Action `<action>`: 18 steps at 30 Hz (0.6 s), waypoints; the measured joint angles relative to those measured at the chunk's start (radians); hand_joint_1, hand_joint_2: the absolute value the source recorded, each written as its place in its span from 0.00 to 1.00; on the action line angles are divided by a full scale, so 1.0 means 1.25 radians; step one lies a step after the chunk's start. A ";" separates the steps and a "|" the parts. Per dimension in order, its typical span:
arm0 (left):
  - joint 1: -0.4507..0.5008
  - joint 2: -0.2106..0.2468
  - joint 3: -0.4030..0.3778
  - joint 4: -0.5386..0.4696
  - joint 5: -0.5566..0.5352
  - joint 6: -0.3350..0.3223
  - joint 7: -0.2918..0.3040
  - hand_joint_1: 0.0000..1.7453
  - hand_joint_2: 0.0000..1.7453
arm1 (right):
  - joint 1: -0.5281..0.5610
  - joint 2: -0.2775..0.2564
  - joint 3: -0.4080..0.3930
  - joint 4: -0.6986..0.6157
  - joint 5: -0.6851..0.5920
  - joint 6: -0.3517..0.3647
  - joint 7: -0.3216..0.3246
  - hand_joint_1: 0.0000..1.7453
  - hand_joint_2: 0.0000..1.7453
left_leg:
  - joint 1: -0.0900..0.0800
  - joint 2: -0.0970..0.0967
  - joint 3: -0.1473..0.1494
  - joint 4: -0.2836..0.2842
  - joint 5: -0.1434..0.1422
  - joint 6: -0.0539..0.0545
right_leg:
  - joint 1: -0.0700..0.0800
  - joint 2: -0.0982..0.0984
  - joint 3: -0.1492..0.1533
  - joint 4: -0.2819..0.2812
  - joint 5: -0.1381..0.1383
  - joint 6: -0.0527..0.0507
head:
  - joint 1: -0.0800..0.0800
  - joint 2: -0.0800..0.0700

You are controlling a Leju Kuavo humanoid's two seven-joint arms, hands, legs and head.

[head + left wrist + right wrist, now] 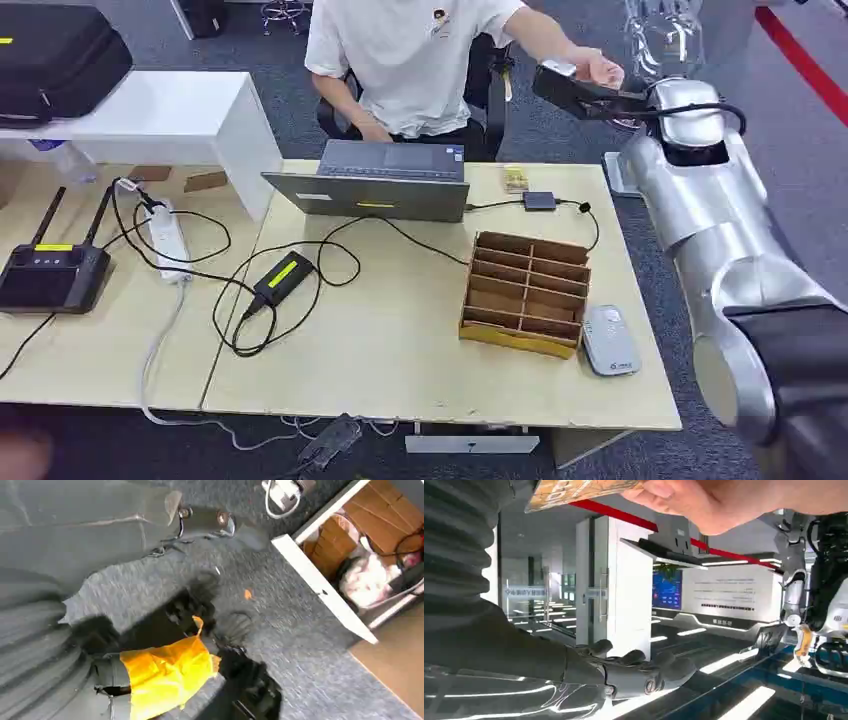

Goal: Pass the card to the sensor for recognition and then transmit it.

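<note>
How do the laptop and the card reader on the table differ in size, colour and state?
The laptop is far larger than the card reader. The laptop is dark grey; the card reader is pale grey. The laptop stands open at the far edge of the table in front of the seated person, with a cable leading from its side, while the card reader lies flat near the front right corner beside the wooden divider box. Both rest on the same tabletop.

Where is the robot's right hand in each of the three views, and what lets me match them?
Head view: right hand at upper right, raised beyond the table, under a person's hand.
Left wrist view: not in it.
Right wrist view: right hand low in the picture, fingers stretched out, empty.
Shared landmark: the person's hand, close to it in both.
</note>
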 joint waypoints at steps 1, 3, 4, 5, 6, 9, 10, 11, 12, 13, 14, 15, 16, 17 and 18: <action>0.003 -0.006 0.007 0.000 0.003 0.004 0.000 0.00 1.00 | 0.001 0.000 0.002 0.000 -0.002 -0.001 0.000 0.00 1.00 | 0.000 0.000 -0.001 0.000 0.000 0.001 | 0.000 0.000 -0.001 0.000 0.001 0.001 | -0.001 0.000; 0.006 -0.014 0.015 0.000 0.007 0.008 0.000 0.00 1.00 | 0.002 0.000 0.006 0.000 -0.005 -0.002 0.000 0.48 1.00 | 0.000 0.000 -0.002 0.000 0.002 0.001 | 0.000 0.000 -0.002 0.000 0.001 0.001 | -0.001 0.000; 0.006 -0.016 0.019 0.000 0.008 0.009 0.000 0.00 1.00 | 0.003 0.000 0.008 0.000 -0.006 -0.002 0.000 1.00 1.00 | 0.000 0.000 -0.003 0.000 0.002 0.001 | 0.000 0.000 -0.003 0.000 0.002 0.001 | 0.000 0.000; 0.007 -0.018 0.023 0.000 0.008 0.009 0.000 0.00 0.00 | 0.004 0.000 0.011 0.000 -0.006 -0.002 0.000 1.00 1.00 | 0.000 0.000 -0.004 0.000 0.003 0.000 | 0.000 0.000 -0.004 0.000 0.003 0.001 | 0.000 0.000; 0.008 -0.019 0.026 0.000 0.010 0.010 0.000 0.00 0.00 | 0.004 0.000 0.014 0.000 -0.007 -0.002 0.000 1.00 1.00 | 0.000 0.000 -0.005 0.000 0.004 0.001 | 0.000 0.000 -0.005 0.000 0.004 0.001 | -0.001 0.000; 0.014 -0.030 0.039 0.000 0.034 0.015 0.002 0.00 1.00 | 0.008 -0.004 0.018 0.000 -0.018 -0.002 -0.001 1.00 1.00 | 0.000 0.000 -0.008 0.000 0.005 0.001 | 0.000 0.001 -0.008 0.000 0.005 0.001 | -0.001 0.000; 0.016 -0.035 0.046 0.000 0.042 0.017 0.002 0.00 1.00 | 0.010 -0.006 0.018 0.000 -0.022 -0.002 -0.003 1.00 1.00 | 0.000 0.000 -0.008 0.000 0.006 0.000 | 0.000 0.001 -0.009 0.000 0.005 0.001 | -0.001 0.000; 0.018 -0.038 0.051 0.000 0.046 0.020 0.002 0.00 1.00 | 0.012 -0.010 0.019 0.000 -0.025 -0.003 -0.003 1.00 1.00 | 0.000 0.000 -0.009 0.000 0.006 0.000 | 0.000 0.001 -0.009 0.000 0.006 0.001 | 0.000 0.000; 0.020 -0.043 0.057 0.000 0.052 0.023 0.003 0.00 1.00 | 0.014 -0.012 0.020 0.000 -0.026 -0.005 -0.003 1.00 1.00 | 0.000 0.000 -0.009 0.000 0.006 0.000 | 0.000 0.001 -0.009 0.000 0.006 0.001 | 0.000 0.000; 0.022 -0.046 0.062 0.000 0.056 0.024 0.004 0.00 1.00 | 0.015 -0.015 0.021 0.000 -0.029 -0.006 -0.004 1.00 1.00 | 0.000 0.000 -0.009 0.000 0.006 0.000 | 0.000 0.001 -0.010 0.000 0.006 0.001 | -0.001 0.000; 0.023 -0.049 0.067 0.000 0.059 0.025 0.005 0.00 1.00 | 0.016 -0.017 0.024 0.000 -0.032 -0.008 -0.005 1.00 1.00 | 0.000 0.001 -0.009 0.000 0.006 0.000 | 0.000 0.001 -0.010 0.000 0.007 0.000 | 0.000 0.000; 0.025 -0.052 0.072 0.000 0.062 0.026 0.008 0.00 1.00 | 0.017 -0.020 0.026 0.000 -0.033 -0.009 -0.005 1.00 1.00 | 0.000 0.001 -0.009 0.000 0.007 0.000 | 0.001 0.001 -0.010 0.000 0.007 0.000 | -0.001 0.000; 0.026 -0.055 0.076 0.000 0.066 0.028 0.009 0.00 1.00 | 0.018 -0.023 0.027 0.000 -0.035 -0.010 -0.005 1.00 1.00 | 0.000 0.001 -0.010 0.000 0.007 -0.001 | 0.001 0.001 -0.011 0.000 0.007 -0.001 | 0.000 0.000; 0.027 -0.057 0.079 0.000 0.070 0.031 0.009 0.00 1.00 | 0.020 -0.025 0.030 0.000 -0.038 -0.011 -0.005 1.00 1.00 | 0.000 0.001 -0.010 0.000 0.007 -0.001 | 0.001 0.002 -0.011 0.000 0.008 -0.001 | -0.001 0.000; 0.028 -0.060 0.083 0.000 0.071 0.031 0.009 0.00 1.00 | 0.021 -0.027 0.033 0.000 -0.041 -0.011 -0.005 1.00 1.00 | 0.000 0.001 -0.010 0.000 0.007 -0.001 | 0.001 0.002 -0.011 0.000 0.008 -0.001 | 0.000 0.000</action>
